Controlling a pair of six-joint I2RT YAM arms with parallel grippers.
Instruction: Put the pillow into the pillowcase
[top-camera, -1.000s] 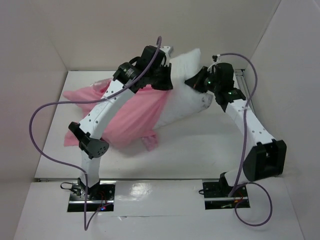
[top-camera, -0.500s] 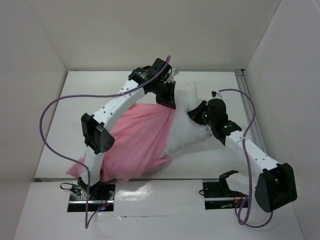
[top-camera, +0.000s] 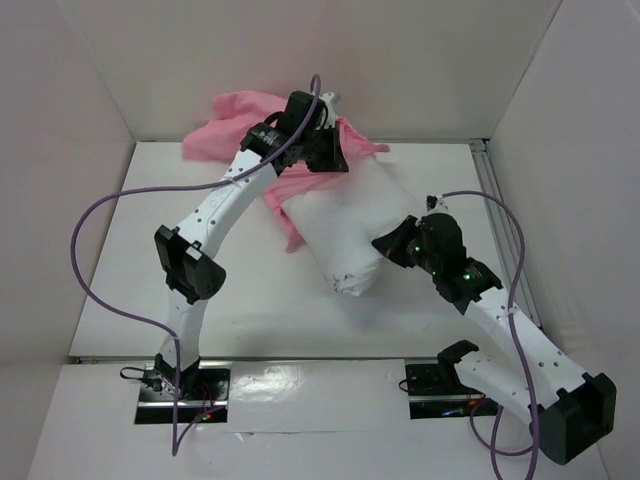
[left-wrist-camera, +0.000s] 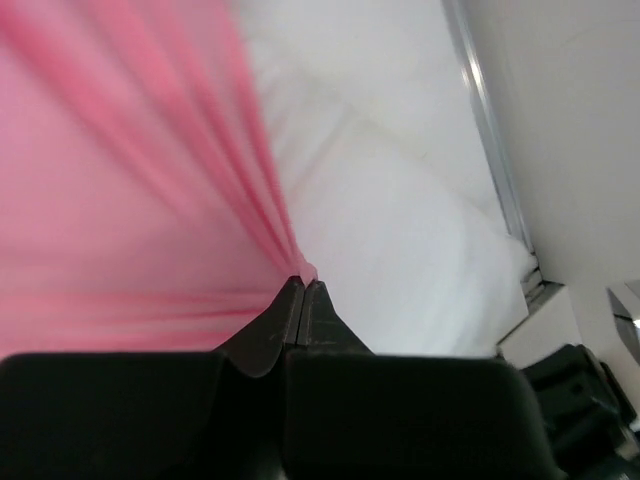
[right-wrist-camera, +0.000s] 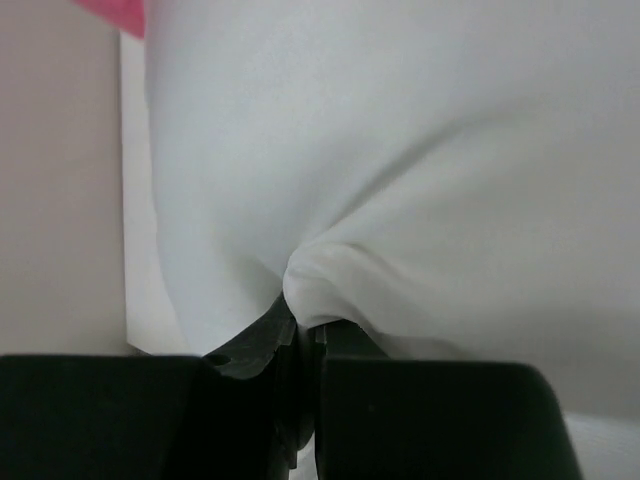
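Observation:
The white pillow (top-camera: 342, 232) is held slanted above the middle of the table, its far end under the pink pillowcase (top-camera: 240, 118). That pillowcase is lifted and flung toward the back wall, bunched around the left arm's wrist. My left gripper (top-camera: 333, 160) is shut on a pinch of pink fabric (left-wrist-camera: 150, 200) at the pillow's far end, with the pillow (left-wrist-camera: 400, 230) beside it. My right gripper (top-camera: 385, 248) is shut on a fold of the pillow (right-wrist-camera: 400, 180) at its near right side. A sliver of pink pillowcase (right-wrist-camera: 115, 15) shows at the top left of the right wrist view.
White walls enclose the table on three sides. A metal rail (top-camera: 492, 190) runs along the right edge. Purple cables (top-camera: 95, 215) loop off both arms.
The left arm has swung back, throwing the pillowcase from the near left toward the back wall. The right arm has pulled nearer, and the pillow has turned to slant toward the front.

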